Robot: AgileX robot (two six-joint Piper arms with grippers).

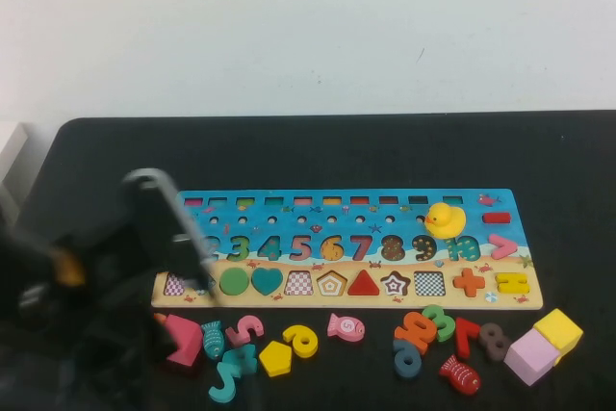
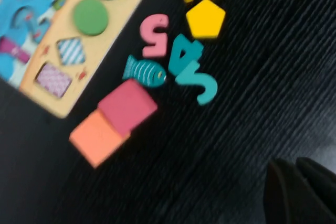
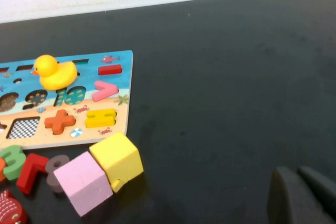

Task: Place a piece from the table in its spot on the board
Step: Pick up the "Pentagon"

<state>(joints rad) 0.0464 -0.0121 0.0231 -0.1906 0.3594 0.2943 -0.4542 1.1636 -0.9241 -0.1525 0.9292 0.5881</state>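
The yellow pentagon piece [image 1: 275, 358] [image 2: 206, 18] lies flat on the black table [image 1: 385, 151], just in front of the board [image 1: 500, 291], between a yellow 6 [image 1: 302, 339] and a teal number [image 2: 191, 69]. Its place, the pentagon recess [image 1: 331, 283], shows a pale base in the sandy strip, between a checkered square and the red triangle [image 1: 363, 283]. My left arm [image 1: 96, 276] hangs over the table's front left. The left gripper [image 2: 293, 163] is shut and holds nothing, well short of the piece. The right gripper [image 3: 295, 170] is shut over bare table, right of the board.
Loose numbers and fish pieces lie in front of the board. A pink cube [image 2: 127, 106] and an orange cube [image 2: 97, 137] sit by its left corner. A pink cube [image 3: 84, 182] and a yellow cube [image 3: 118, 160] sit by the right corner. A rubber duck [image 1: 445, 219] stands on the board.
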